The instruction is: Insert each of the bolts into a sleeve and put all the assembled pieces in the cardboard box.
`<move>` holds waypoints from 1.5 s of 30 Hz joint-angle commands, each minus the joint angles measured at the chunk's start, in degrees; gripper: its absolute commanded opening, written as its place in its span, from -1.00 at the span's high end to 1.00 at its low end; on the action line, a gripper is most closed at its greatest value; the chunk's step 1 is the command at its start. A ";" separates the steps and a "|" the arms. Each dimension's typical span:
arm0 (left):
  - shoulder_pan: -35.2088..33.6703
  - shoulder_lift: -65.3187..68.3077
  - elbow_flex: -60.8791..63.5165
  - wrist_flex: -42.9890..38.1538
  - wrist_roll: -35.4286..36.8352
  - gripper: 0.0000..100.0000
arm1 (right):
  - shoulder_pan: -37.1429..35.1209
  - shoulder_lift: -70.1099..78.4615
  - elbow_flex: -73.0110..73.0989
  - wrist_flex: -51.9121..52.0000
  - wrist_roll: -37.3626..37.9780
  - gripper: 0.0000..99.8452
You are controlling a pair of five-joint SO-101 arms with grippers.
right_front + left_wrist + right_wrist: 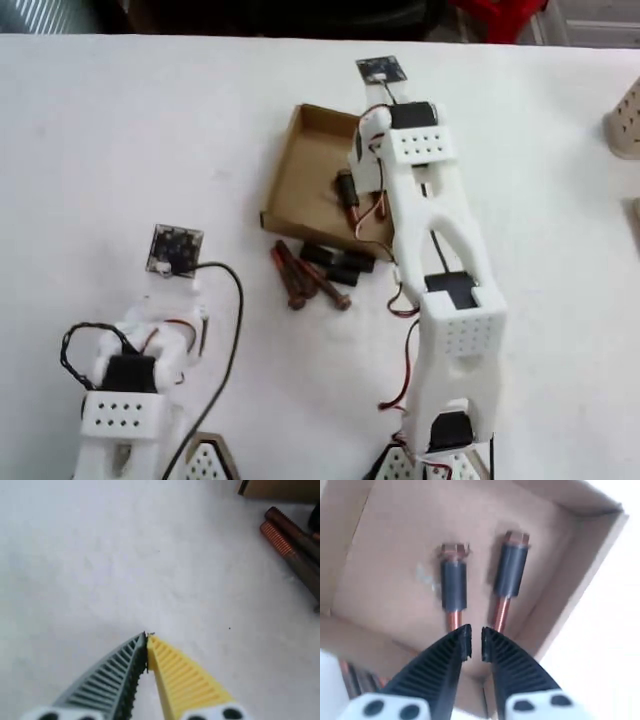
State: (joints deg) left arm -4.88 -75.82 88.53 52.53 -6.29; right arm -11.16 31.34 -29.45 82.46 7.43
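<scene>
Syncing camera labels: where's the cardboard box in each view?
High view: cardboard box mid-picture, slightly above centre.
Left wrist view: one brown corner at the frame edge, beyond the loose bolts.
Right wrist view: directly beneath the right gripper, its floor holding two assembled pieces.
Shared landmark: the loose bolts lying just outside the box.

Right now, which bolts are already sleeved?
The two bolts in the cardboard box, each wearing a black sleeve. The loose bolts outside it are bare.
</scene>
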 commanded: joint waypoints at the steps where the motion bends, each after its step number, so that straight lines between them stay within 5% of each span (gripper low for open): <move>1: 0.04 -0.75 -0.26 -1.41 -0.70 0.95 | -1.10 -4.35 -1.93 6.81 7.47 0.96; 11: -0.04 -0.75 -0.26 -1.41 -0.70 0.95 | -1.80 -12.79 16.62 0.92 8.26 0.96; 22: -0.13 -0.75 1.05 -2.29 -0.79 0.95 | -14.90 -35.21 47.91 -11.30 8.35 0.96; 33: -0.31 -0.75 2.20 -4.66 -0.79 0.95 | -16.40 -32.31 50.29 -13.67 23.30 0.96; 40: -0.04 -0.75 2.20 -4.75 -0.79 0.95 | -16.57 -28.97 50.11 -16.31 29.89 0.64; 45: -0.04 -0.75 2.20 -4.75 -0.79 0.95 | -15.60 -26.51 50.11 -18.68 32.79 0.71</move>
State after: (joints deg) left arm -4.88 -75.82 91.34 49.36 -6.55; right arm -27.25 4.44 21.36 65.85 38.20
